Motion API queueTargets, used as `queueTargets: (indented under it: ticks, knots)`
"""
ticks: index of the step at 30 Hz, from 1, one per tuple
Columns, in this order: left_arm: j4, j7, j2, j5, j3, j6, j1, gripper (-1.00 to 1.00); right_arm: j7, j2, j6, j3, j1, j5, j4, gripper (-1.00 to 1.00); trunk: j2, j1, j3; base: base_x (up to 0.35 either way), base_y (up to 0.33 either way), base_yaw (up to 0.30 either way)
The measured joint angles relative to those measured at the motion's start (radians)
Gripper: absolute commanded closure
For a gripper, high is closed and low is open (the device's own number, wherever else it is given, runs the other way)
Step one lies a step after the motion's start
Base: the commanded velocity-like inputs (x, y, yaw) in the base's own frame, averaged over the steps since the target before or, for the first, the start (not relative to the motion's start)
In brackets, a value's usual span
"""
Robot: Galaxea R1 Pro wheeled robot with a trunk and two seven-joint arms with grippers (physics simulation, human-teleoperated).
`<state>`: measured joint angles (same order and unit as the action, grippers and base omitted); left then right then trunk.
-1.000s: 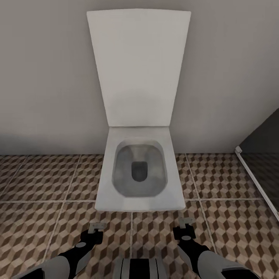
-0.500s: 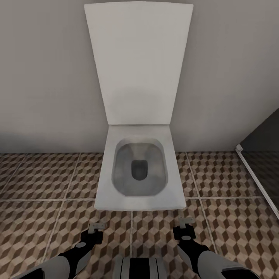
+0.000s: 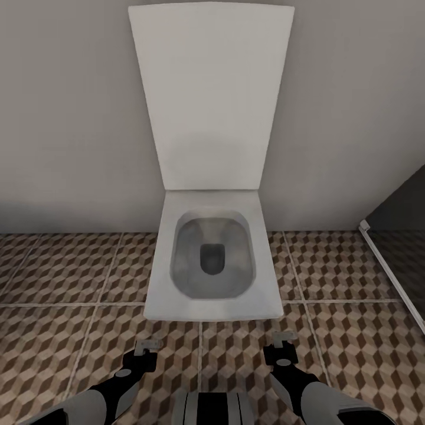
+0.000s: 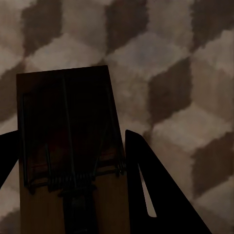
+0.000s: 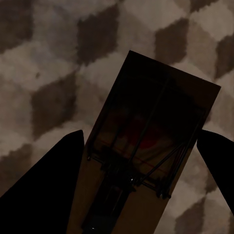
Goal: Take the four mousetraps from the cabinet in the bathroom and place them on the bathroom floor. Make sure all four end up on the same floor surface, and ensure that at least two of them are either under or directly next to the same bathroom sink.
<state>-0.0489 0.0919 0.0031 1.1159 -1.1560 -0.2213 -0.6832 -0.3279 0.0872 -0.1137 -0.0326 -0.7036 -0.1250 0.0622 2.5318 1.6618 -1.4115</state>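
The left gripper is gripping a small tan wooden mousetrap with dark wire; the right gripper is gripping a second tan wooden mousetrap. Both are hanging above the cube-patterned brown and beige tiled floor, just in front of the white square toilet, its lid standing raised.

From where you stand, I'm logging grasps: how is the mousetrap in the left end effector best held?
By its two long edges, near the spring end, coming in lengthwise along the board. The mousetrap is a flat narrow board whose top face carries wire and spring, so the bare side edges are likely the safest contact. The left end effector grips it that way, a finger along each edge, over the bathroom floor.
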Motion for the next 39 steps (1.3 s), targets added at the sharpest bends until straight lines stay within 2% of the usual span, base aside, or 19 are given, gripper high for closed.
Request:
queueTargets:
  ticks: [23, 34, 39]
  knots:
    - [0.000, -0.004, -0.001, 0.000, 0.000, 0.000, 0.000, 1.00, 0.000, -0.002, 0.000, 0.000, 0.000, 0.000, 0.003, 1.00, 0.000, 0.000, 0.000, 0.000, 0.000, 0.000]
    - [0.000, -0.002, 0.000, 0.000, 0.000, 0.002, 0.000, 1.00, 0.000, 0.000, 0.000, 0.000, 0.000, 0.000, 0.003, 1.00, 0.003, 0.005, -0.042, 0.000, 0.000, 0.000]
    - [0.000, -0.002, 0.000, 0.000, -0.001, 0.001, 0.000, 1.00, 0.000, 0.000, 0.000, 0.000, 0.000, 0.000, 0.003, 1.00, 0.003, 0.005, -0.043, 0.000, 0.000, 0.000]
